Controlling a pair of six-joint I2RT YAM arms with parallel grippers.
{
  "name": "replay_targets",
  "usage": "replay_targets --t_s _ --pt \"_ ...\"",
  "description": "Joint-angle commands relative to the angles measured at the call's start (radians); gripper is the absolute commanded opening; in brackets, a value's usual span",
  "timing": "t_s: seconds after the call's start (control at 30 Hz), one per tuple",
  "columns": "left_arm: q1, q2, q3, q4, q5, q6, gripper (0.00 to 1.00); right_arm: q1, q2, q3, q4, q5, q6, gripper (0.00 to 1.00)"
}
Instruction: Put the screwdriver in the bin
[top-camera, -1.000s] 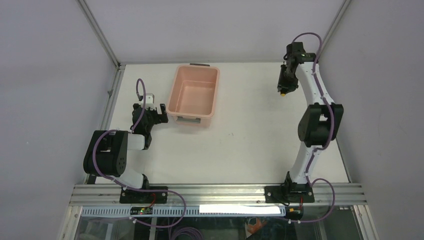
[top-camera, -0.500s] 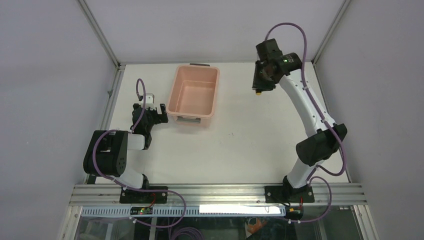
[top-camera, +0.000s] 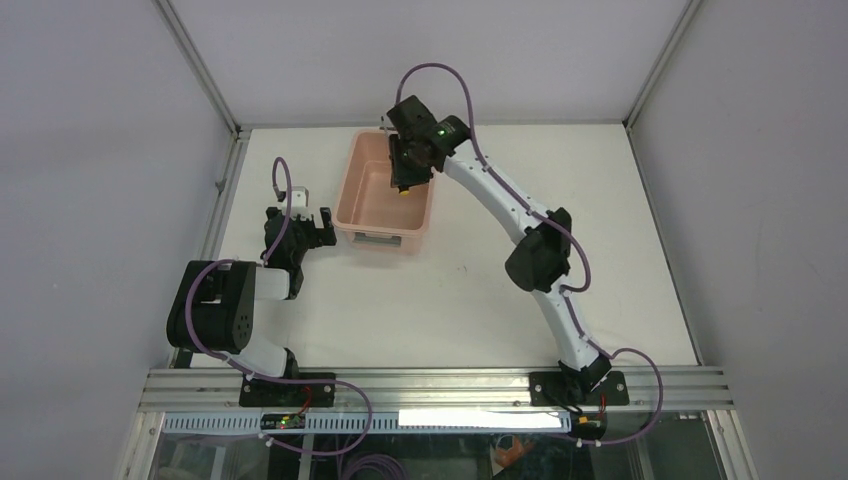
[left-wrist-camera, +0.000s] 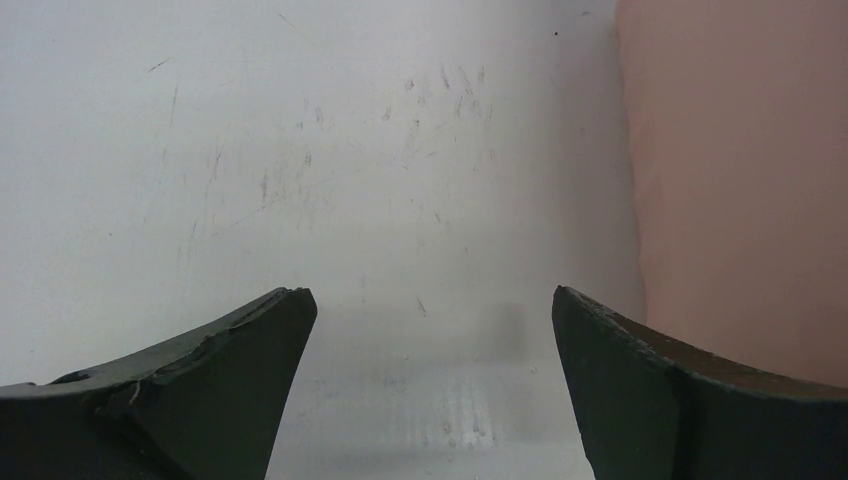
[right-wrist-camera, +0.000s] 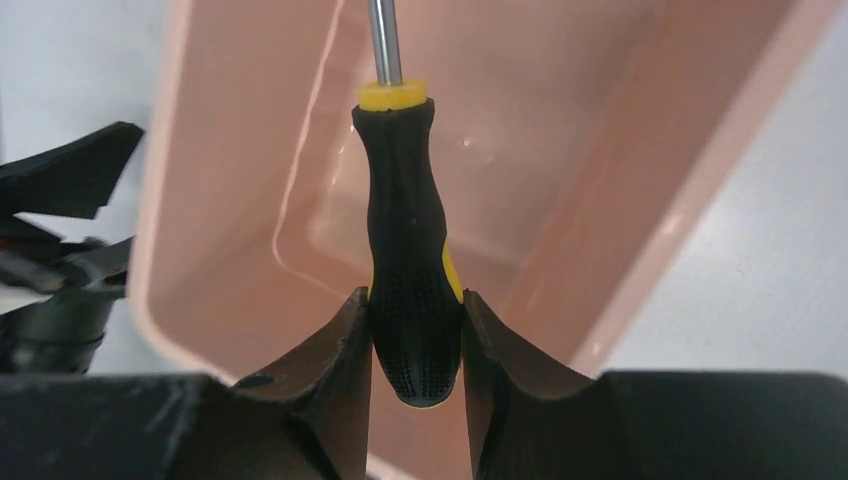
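The pale pink bin (top-camera: 362, 214) stands at the back left of the table; it also shows in the right wrist view (right-wrist-camera: 240, 110) and as a pink wall in the left wrist view (left-wrist-camera: 740, 180). My right gripper (top-camera: 402, 182) hangs over the bin's right part and is shut on the screwdriver (right-wrist-camera: 405, 230), gripping its black handle, with the yellow collar and metal shaft pointing away over the bin's inside. In the top view only the screwdriver's yellow bit (top-camera: 403, 194) shows below the gripper. My left gripper (top-camera: 310, 222) is open and empty, low on the table just left of the bin's near corner.
The white table (top-camera: 500, 260) is fenced by metal frame posts at the back corners and a rail at the near edge. The left arm's fingers appear at the left in the right wrist view (right-wrist-camera: 70, 180).
My right arm has swung left from the back right of the table to above the bin, carrying the screwdriver. The left arm has not moved.
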Motion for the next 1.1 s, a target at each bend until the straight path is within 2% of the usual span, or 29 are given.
replay_targets --t_s 0.0,0.27,0.37,0.53,0.77,0.83,1.07 --pt "-0.008 -0.036 -0.009 0.025 0.026 -0.017 0.99 0.007 0.077 0.03 0.096 -0.021 0.014 0.0" --pt "-0.008 -0.035 -0.009 0.025 0.026 -0.017 0.99 0.03 0.186 -0.076 0.145 -0.036 0.022 0.0" --pt "-0.009 -0.036 -0.009 0.025 0.026 -0.017 0.99 0.033 0.217 -0.102 0.156 -0.023 0.042 0.04" --pt "-0.007 -0.035 -0.009 0.025 0.026 -0.017 0.99 0.036 0.265 -0.084 0.143 -0.023 0.046 0.19" --pt "-0.008 -0.035 -0.009 0.025 0.026 -0.017 0.99 0.049 0.235 -0.079 0.143 -0.03 0.025 0.43" --pt "-0.009 -0.036 -0.009 0.025 0.026 -0.017 0.99 0.055 0.197 -0.06 0.141 -0.036 0.001 0.6" --pt "-0.009 -0.036 -0.009 0.025 0.026 -0.017 0.99 0.059 0.018 0.025 0.139 0.018 -0.107 0.7"
